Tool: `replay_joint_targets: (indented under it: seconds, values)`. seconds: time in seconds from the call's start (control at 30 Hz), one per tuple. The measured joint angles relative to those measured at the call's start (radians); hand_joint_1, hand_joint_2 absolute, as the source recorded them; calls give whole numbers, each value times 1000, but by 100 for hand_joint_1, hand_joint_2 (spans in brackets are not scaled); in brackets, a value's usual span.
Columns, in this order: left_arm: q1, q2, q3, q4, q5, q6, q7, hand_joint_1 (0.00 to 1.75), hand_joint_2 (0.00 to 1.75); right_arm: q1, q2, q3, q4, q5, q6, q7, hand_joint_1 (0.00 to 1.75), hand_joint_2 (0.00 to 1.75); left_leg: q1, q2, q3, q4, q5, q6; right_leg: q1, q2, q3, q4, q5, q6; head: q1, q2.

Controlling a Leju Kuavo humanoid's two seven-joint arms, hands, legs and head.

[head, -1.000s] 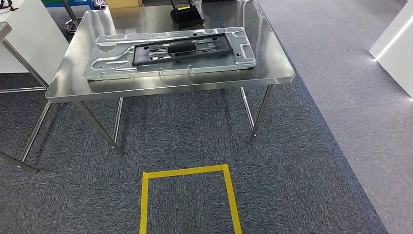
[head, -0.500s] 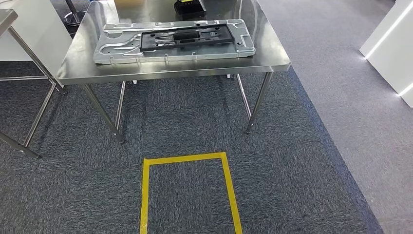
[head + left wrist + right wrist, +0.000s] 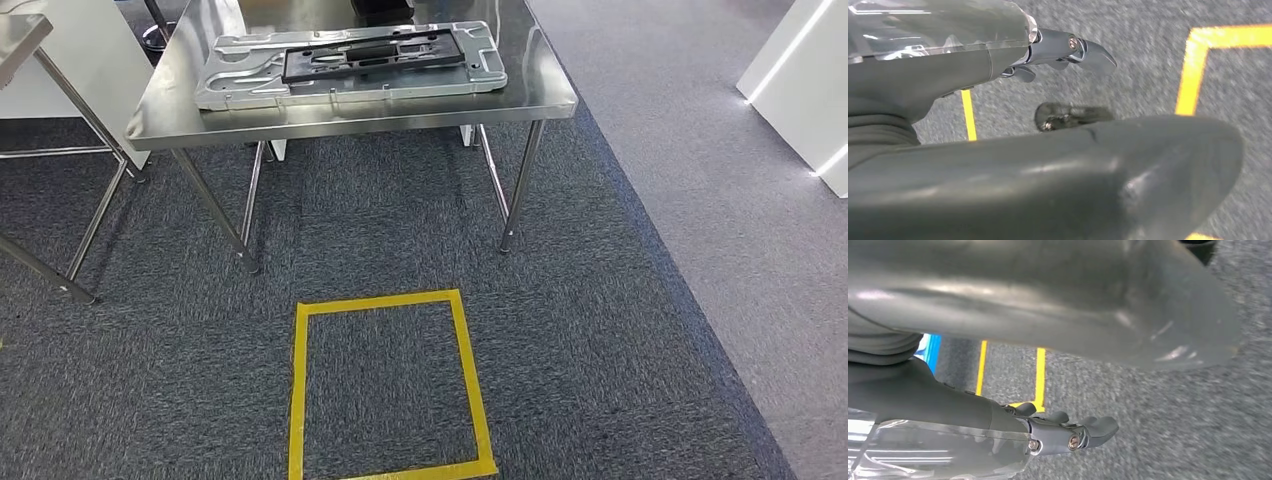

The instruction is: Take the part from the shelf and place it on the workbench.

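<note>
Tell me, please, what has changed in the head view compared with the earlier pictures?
The whole view has shifted, so the camera moved, not the things: the steel table now sits higher in frame and the yellow tape square shows more fully. The black frame still lies on the metal panel.

Even, bright indoor light falls across the head view, and the steel workbench (image 3: 540, 95) mirrors it in pale glare. Soft shadows pool on the carpet (image 3: 380, 230) beneath it. A white strip glows at the far right. Both wrist views are motion-smeared: carpet beyond the left hand (image 3: 1068, 50) and right hand (image 3: 1068, 432) blurs, thumbs looming soft.
</note>
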Motion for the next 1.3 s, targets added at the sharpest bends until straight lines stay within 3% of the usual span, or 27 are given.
replay_joint_targets:
  seconds: [0.07,0.13,0.2,0.23,0.3,0.37,0.4,0.43,0.47,0.53,0.6,0.63,0.67,0.73,0.77,0.8,0.87,0.9,0.93,0.97,1.0,1.07,1.1,1.13,1.2,1.3]
  values:
    - [-3,2,0,0,0,0,0,0,0,-1,2,0,0,0,1,-3,0,0,-2,-1,117,-156,6,7,1,1,-30,18,15,9,0,0]
    - [-6,2,0,0,0,1,0,0,0,-1,3,0,0,1,5,-11,0,0,-7,-2,179,-259,-22,19,2,0,-43,25,31,21,0,0]
    - [-5,3,0,0,0,2,0,0,0,0,3,0,0,4,11,-23,0,0,-9,-1,173,-275,-17,33,0,0,-48,24,46,35,0,0]
    - [-4,2,0,0,0,2,0,0,0,0,3,0,0,6,14,-29,0,0,-9,1,164,-277,-6,41,-2,2,-53,31,35,41,0,0]
    - [-4,2,0,0,0,3,0,0,0,2,3,0,1,9,18,-41,0,0,-7,6,139,-281,21,55,-5,6,-78,100,-47,52,0,0]
    - [-5,3,0,0,0,3,0,0,0,2,4,0,1,10,19,-46,0,0,-11,7,106,-278,46,62,-7,8,-112,229,-149,58,0,0]
    - [-4,3,0,0,0,3,0,0,0,3,4,0,1,10,19,-48,0,0,-13,7,88,-276,57,62,-8,8,-120,284,-169,60,0,0]
    - [-4,3,0,0,0,2,0,0,0,3,4,0,1,10,19,-52,0,0,-15,7,71,-272,68,61,-8,8,-115,314,-164,60,0,0]
    - [-4,4,0,0,0,2,0,0,0,3,4,0,1,10,21,-58,0,0,-16,7,53,-267,77,60,-8,8,-93,311,-139,59,0,0]
    - [-4,4,0,0,0,1,0,0,0,2,4,0,1,12,27,-74,0,0,-18,6,22,-258,92,55,-6,8,4,201,-89,49,0,0]
    - [-4,4,0,0,0,0,5,0,0,0,3,0,1,15,33,-89,0,0,-21,6,3,-247,105,47,0,8,114,45,-97,35,0,0]
    - [-5,4,0,0,0,0,9,0,0,-1,3,0,1,16,35,-94,0,0,-21,7,-1,-243,112,42,4,7,144,-2,-110,28,0,0]
    - [-5,4,0,0,0,0,13,0,0,-2,3,0,1,18,37,-99,0,0,-21,8,-4,-242,119,36,7,7,154,-25,-116,21,0,0]
    - [-5,6,0,0,1,2,20,0,0,-1,4,0,1,22,38,-106,0,0,-20,6,-10,-237,122,25,4,5,146,-30,-102,6,0,0]
    - [-5,8,0,0,1,3,23,0,0,-2,5,0,2,25,39,-109,0,0,-18,4,-20,-218,105,19,1,3,141,-32,-94,-2,0,0]
    - [-5,9,0,0,1,3,24,0,0,-1,6,0,2,27,40,-112,0,0,-16,2,-36,-178,74,13,-1,1,134,-34,-86,-8,0,0]
    - [-4,9,0,0,2,3,26,0,0,-1,6,0,2,30,43,-117,0,0,-9,0,-84,-45,-9,2,1,0,118,-33,-74,-13,0,0]
    - [-3,9,0,0,2,3,27,0,0,0,6,0,2,31,44,-118,0,0,-6,0,-102,15,-35,-2,1,0,110,-30,-70,-13,0,0]
    - [-3,9,0,0,2,3,27,0,0,0,6,0,2,31,46,-118,0,0,-4,0,-106,46,-42,-5,2,0,103,-27,-66,-12,0,0]
    - [-2,9,0,0,2,3,27,0,0,1,6,0,2,31,47,-119,0,0,-3,0,-88,34,-30,-6,2,1,97,-23,-64,-11,0,0]
    - [-2,9,0,0,2,3,27,0,0,1,6,0,2,31,48,-119,0,0,-2,0,-52,-18,-3,-5,1,2,93,-19,-63,-9,0,0]
    - [-3,10,0,0,2,2,27,0,0,1,6,0,2,31,49,-120,0,0,-2,-1,39,-167,41,2,2,2,86,-10,-65,-3,0,0]
    - [-3,10,0,0,2,2,27,0,0,1,6,0,2,31,50,-121,0,0,-4,-1,68,-217,51,7,2,2,83,-6,-64,2,0,0]
    - [-3,10,0,0,2,1,27,0,0,0,6,0,2,31,51,-124,0,0,-6,-1,82,-243,50,13,3,2,80,-4,-64,8,0,0]
    - [-3,11,0,0,1,0,27,0,0,-1,6,0,2,32,52,-129,0,0,-9,-2,79,-251,51,24,4,2,77,-5,-60,20,0,0]
    - [-4,10,0,0,1,-2,27,0,0,-1,4,0,2,32,52,-134,0,0,-1,0,80,-266,59,41,4,6,73,5,-71,33,0,0]
